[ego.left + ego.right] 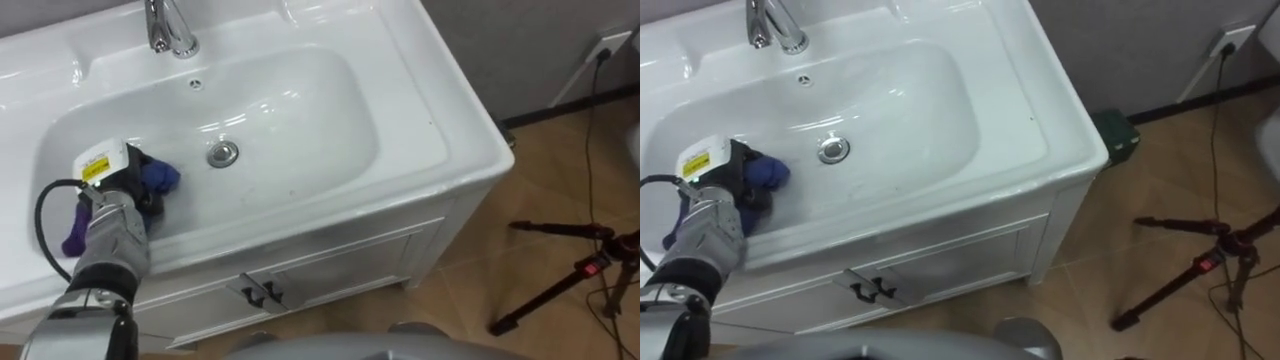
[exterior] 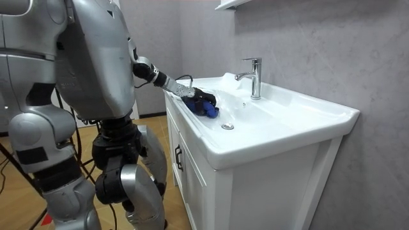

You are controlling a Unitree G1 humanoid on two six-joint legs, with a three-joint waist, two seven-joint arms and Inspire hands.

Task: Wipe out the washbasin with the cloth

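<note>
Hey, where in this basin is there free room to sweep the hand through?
The basin is bare right of the drain, and so is its flat right rim. Crowded: its left side, where the left hand grips the cloth, and the back by the faucet.

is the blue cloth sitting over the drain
No, the blue cloth is at the basin's left side in the left hand, and the drain lies bare to its right.
</note>
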